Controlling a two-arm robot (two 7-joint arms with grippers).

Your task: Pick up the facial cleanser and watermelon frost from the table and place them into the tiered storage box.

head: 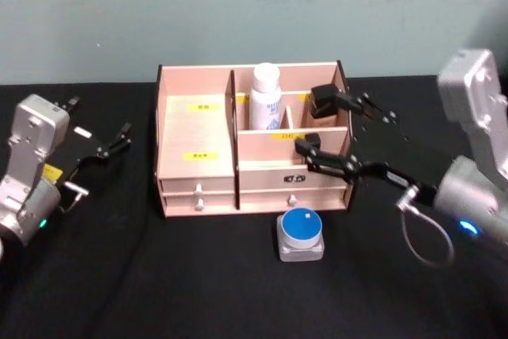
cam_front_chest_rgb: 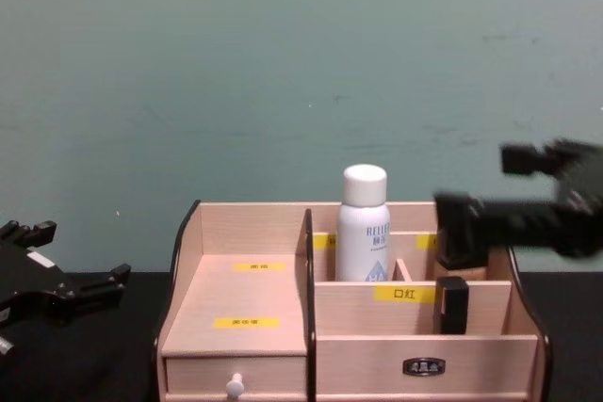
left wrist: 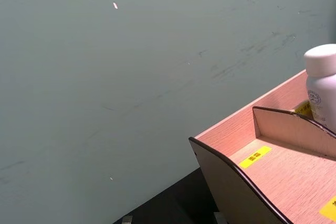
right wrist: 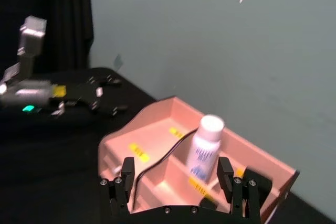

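Wooden tiered storage box (head: 194,129) holds facial cleanser (head: 266,101) (right end effector (head: 313,123) spread).

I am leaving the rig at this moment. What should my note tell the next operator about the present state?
Right gripper: fingers open, empty, over the right side of the storage box.
Left gripper: open, parked at the left, away from the box.
Done: white bottle stands upright in the middle rear compartment.
Left: small blue-topped container sits on the table before the drawers; pick it up and put it in.
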